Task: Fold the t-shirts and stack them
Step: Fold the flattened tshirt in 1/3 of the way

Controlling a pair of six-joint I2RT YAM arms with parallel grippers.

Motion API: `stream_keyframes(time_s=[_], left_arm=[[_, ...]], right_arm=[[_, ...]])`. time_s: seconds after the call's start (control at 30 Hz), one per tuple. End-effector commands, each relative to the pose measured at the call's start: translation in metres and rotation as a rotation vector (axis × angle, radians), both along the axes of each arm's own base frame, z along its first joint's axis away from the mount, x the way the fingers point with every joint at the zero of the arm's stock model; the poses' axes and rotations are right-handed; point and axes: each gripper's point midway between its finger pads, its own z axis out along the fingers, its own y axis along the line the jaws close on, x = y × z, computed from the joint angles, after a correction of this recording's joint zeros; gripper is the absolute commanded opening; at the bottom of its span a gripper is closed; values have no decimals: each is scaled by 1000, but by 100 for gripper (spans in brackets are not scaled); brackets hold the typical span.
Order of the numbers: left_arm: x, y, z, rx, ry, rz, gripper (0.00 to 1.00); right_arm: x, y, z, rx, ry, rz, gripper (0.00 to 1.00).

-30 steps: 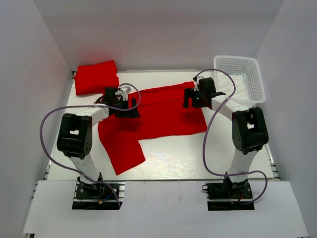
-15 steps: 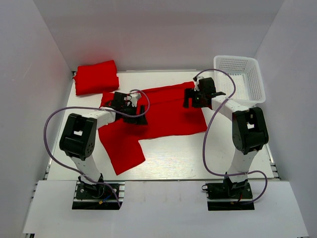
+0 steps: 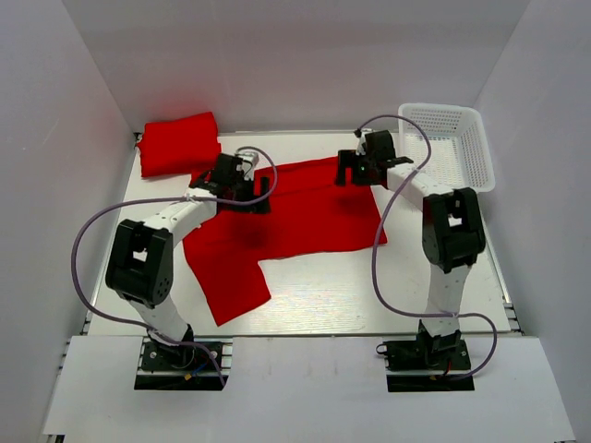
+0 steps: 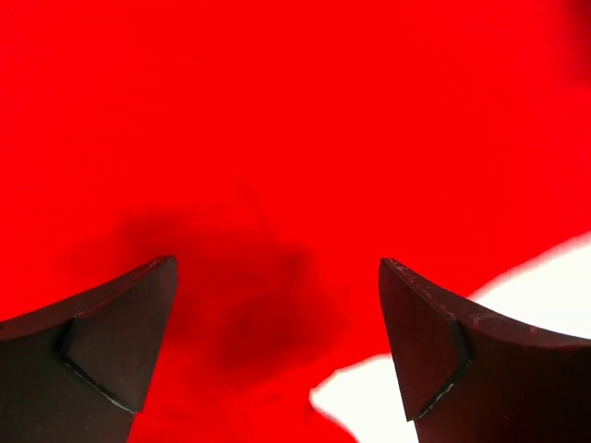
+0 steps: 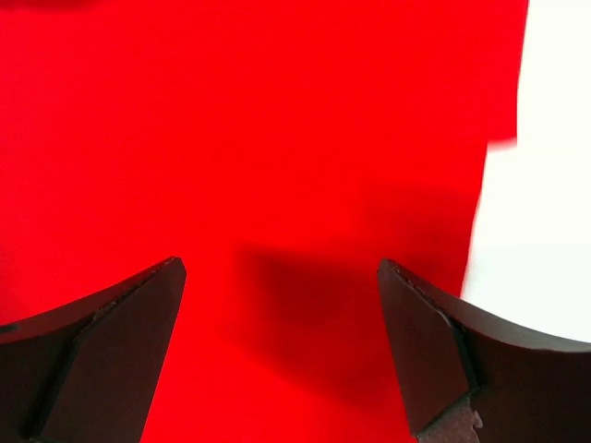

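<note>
A red t-shirt [image 3: 305, 212] lies spread on the white table, one part reaching toward the near left. A second red t-shirt [image 3: 178, 143] lies folded at the far left corner. My left gripper [image 3: 260, 191] is open and empty above the spread shirt's far left edge; its wrist view shows red cloth [image 4: 277, 138] and a bit of white table [image 4: 545, 286] between the jaws. My right gripper [image 3: 349, 171] is open and empty above the shirt's far right corner; its wrist view shows red cloth [image 5: 259, 138] with the shirt edge at right.
A white lattice basket [image 3: 462, 152] stands at the far right, close to my right arm. White walls close in the table on three sides. Purple cables loop off both arms.
My left gripper has moved toward the far edge of the spread shirt. My right gripper has moved a little farther back and left, to the shirt's far right corner. The shirts have not moved.
</note>
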Motion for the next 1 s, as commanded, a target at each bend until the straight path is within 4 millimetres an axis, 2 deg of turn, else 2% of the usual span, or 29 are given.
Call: stream_keyframes(time_s=[0.0,0.03,0.07,0.1,0.13,0.17,0.2,0.23,0.37,0.47,0.5,0.53,0.6,0.63,0.67,0.7,0.73,0.8,0.83,0.87,0.93,0.97], left_arm=[[31,42,16,142,-43,274,100],[44,46,26,134,-67,328,100],[48,55,18,163,-46,378,100],[61,62,26,186,-81,433,100],[65,68,22,196,-70,464,100],[72,74,20,204,-69,484,100],[80,70,11,206,-53,476,100],[84,75,5,211,-43,489,100],[106,75,-18,175,-22,473,100],[109,73,-42,197,23,454,100],[112,76,-45,196,27,448,100],[113,75,-49,197,28,448,100],[112,69,-58,183,46,400,100],[117,66,-56,172,24,384,100],[115,61,-60,162,38,355,100],[116,55,-59,165,24,333,100],[112,44,-64,149,38,291,100],[111,35,-68,113,54,260,100],[106,24,-71,67,79,205,100],[110,17,-67,36,62,187,100],[106,3,-67,-3,61,131,100],[107,3,-71,-3,61,131,100]], right_arm=[[32,18,12,38,-43,30,90],[35,23,1,46,-23,44,90],[44,27,-4,55,-22,54,90],[53,32,2,58,-45,64,90],[56,35,-12,54,-25,71,90],[69,43,-8,50,-55,84,90],[72,44,-11,42,-52,83,90],[75,45,-22,33,-40,88,90],[91,50,-33,2,-53,87,90],[86,45,-50,-1,-19,65,90],[87,42,-46,3,-29,57,90],[79,37,-60,-10,5,34,90],[78,26,-58,-41,1,-10,90],[66,17,-74,-72,39,-45,90],[64,12,-73,-79,40,-64,90],[56,0,-83,-108,69,-102,90],[50,-10,-82,-141,67,-154,90],[39,-25,-91,-162,98,-209,90],[37,-41,-87,-205,86,-263,90],[32,-50,-90,-219,97,-302,90],[33,-75,-85,-280,79,-386,90],[30,-73,-88,-241,102,-390,90]])
